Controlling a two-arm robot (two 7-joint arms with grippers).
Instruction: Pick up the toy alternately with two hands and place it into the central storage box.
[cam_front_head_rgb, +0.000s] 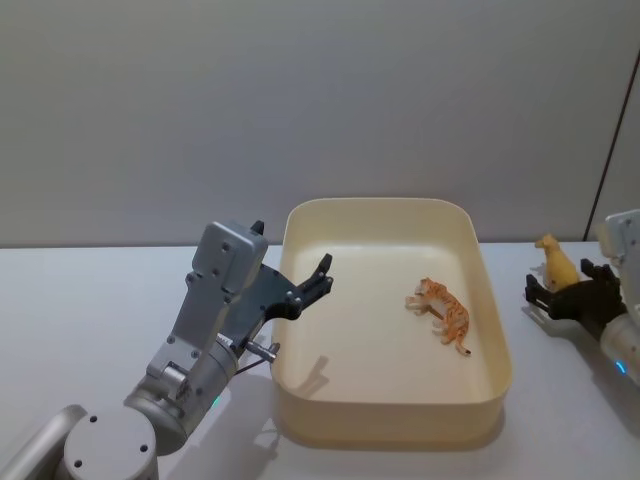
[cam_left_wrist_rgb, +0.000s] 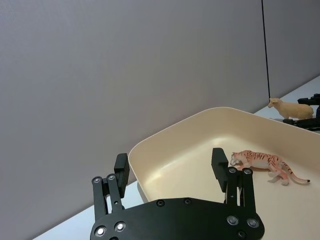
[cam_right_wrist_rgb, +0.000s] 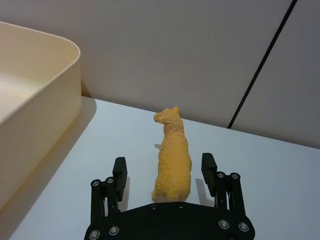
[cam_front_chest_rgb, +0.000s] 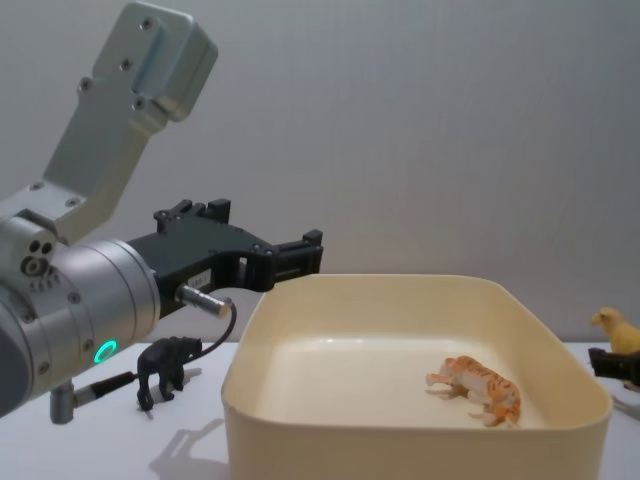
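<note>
Left gripper (cam_left_wrist_rgb: 170, 166): raised above the left rim of the central storage box (cam_front_head_rgb: 390, 425), fingers apart, nothing held. Under its arm a small black animal toy (cam_front_chest_rgb: 165, 368) stands on the worktop (cam_front_head_rgb: 80, 330), near the box's left wall; which animal it is, I cannot tell. Inside the box a striped tiger toy (cam_front_head_rgb: 445, 312) lies on its side, right of centre. Farther right, apart from the box, the right gripper (cam_right_wrist_rgb: 164, 167) sits low at the worktop, fingers apart, straddling an upright yellow woolly toy (cam_right_wrist_rgb: 171, 145) with a gap on each side. Risks: an uneven close could tip the toy or pinch only its rump, so it slips on the lift; a low carry could catch the box's right wall. The toy's feet are hidden behind the gripper body. The right arm is cut off at the head view's edge.
</note>
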